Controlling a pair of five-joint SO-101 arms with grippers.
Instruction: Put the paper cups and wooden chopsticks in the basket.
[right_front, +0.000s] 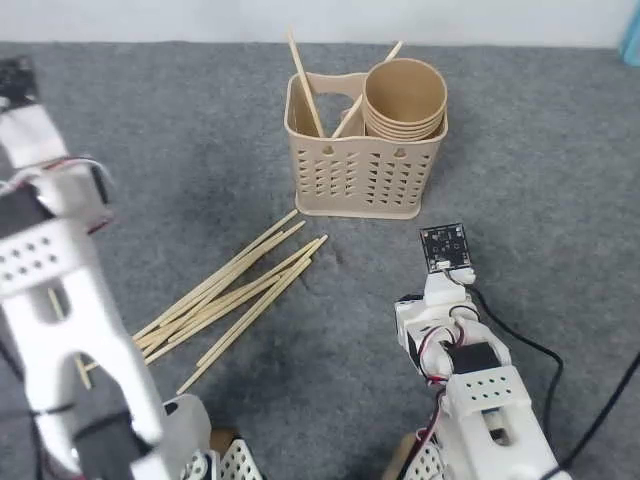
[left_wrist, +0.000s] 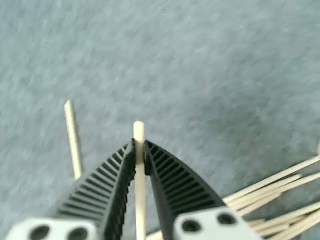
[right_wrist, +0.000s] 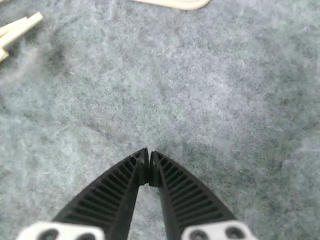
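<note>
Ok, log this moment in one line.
left gripper shut on chopstick | right gripper shut, empty | basket holds cups, two sticks | pile outside

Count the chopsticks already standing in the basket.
2. One chopstick leans at the basket's end away from the paper cups; the second chopstick slants up beside them. Others may be hidden inside.

Open grey carpet (right_front: 520, 170) is seen across the right and upper left of the frame, and passage is offered there. The upper centre is blocked by the basket (right_front: 365, 185): its right compartment is filled by the stacked paper cups (right_front: 404, 95), its left one crossed by two leaning chopsticks (right_front: 306, 85). Left of centre, the carpet is barred by the loose chopstick pile (right_front: 235, 290). The lower left is taken up by the left arm (right_front: 60, 320), the lower right by the right arm (right_front: 470, 375) and its cable (right_front: 600, 410). A bare lane is seen between the pile and the right arm.
</note>
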